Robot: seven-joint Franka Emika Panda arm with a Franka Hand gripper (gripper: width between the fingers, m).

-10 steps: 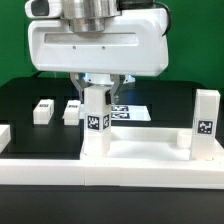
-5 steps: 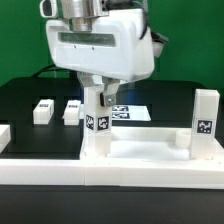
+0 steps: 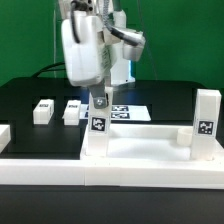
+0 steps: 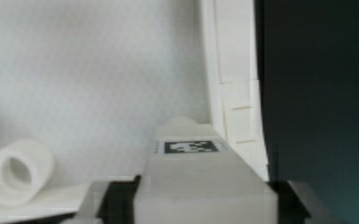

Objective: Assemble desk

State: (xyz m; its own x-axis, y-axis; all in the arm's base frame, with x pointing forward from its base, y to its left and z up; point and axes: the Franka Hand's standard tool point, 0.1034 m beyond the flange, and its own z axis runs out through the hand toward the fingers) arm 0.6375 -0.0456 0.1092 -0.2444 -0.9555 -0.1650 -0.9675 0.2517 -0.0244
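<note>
The white desk top [image 3: 150,151] lies flat at the front. A white square leg [image 3: 98,128] with a tag stands upright on its corner toward the exterior view's left. My gripper [image 3: 98,101] is shut on the top of this leg, hand turned edge-on. A second leg [image 3: 206,122] stands upright on the corner at the exterior view's right. In the wrist view the held leg [image 4: 201,165] sits between the dark fingers [image 4: 119,203] of my gripper [image 4: 208,208], over the desk top [image 4: 87,80] with a round hole [image 4: 12,175].
Two loose white legs [image 3: 42,110] [image 3: 72,110] lie on the black table at the back, toward the exterior view's left. The marker board [image 3: 128,111] lies behind the held leg. Low white border bars [image 3: 40,171] run along the front.
My hand has turned about its vertical axis, from broad side facing the camera to edge-on, now shut on the leg, which stays upright on the same corner.
</note>
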